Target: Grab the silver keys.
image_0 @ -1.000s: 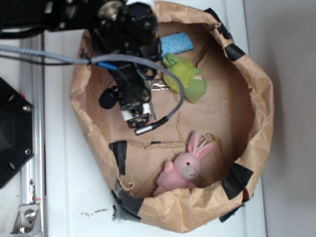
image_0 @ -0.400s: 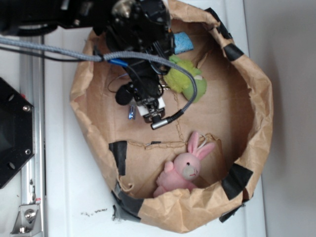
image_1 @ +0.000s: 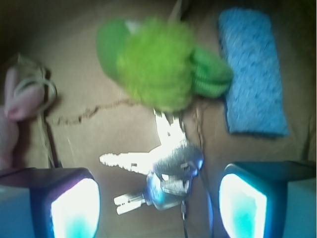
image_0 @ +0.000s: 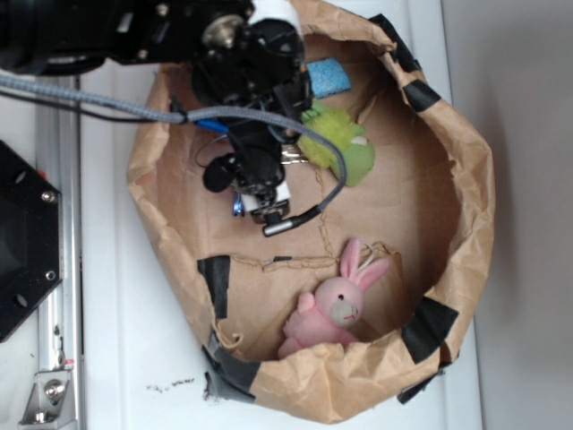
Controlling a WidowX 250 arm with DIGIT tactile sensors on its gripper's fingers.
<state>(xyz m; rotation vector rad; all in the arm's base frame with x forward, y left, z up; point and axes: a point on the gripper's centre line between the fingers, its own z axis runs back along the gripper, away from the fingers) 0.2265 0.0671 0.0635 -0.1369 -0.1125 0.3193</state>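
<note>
The silver keys point(image_1: 166, 168) lie flat on the brown paper floor, a shiny bunch fanned out just below the green plush toy point(image_1: 158, 62). My gripper point(image_1: 158, 206) is open above them. Its two lit fingers stand at the lower left point(image_1: 74, 208) and lower right point(image_1: 242, 203), with the keys in the gap and touching neither. In the exterior view the gripper point(image_0: 260, 202) hangs inside the paper bag point(image_0: 466, 215), and only a sliver of the keys point(image_0: 292, 158) shows beside the arm.
A blue sponge point(image_1: 253, 74) lies to the right of the green plush toy point(image_0: 336, 143). A pink bunny toy point(image_0: 336, 305) rests by the bag's near wall. The bag's crumpled rim with black tape surrounds everything. A black metal fixture point(image_0: 22, 251) stands at the left.
The arm swung right over the green toy's side, then drew back a little to the left. A small blue glow appeared beside the gripper, from its own lit finger. The toys have not moved.
</note>
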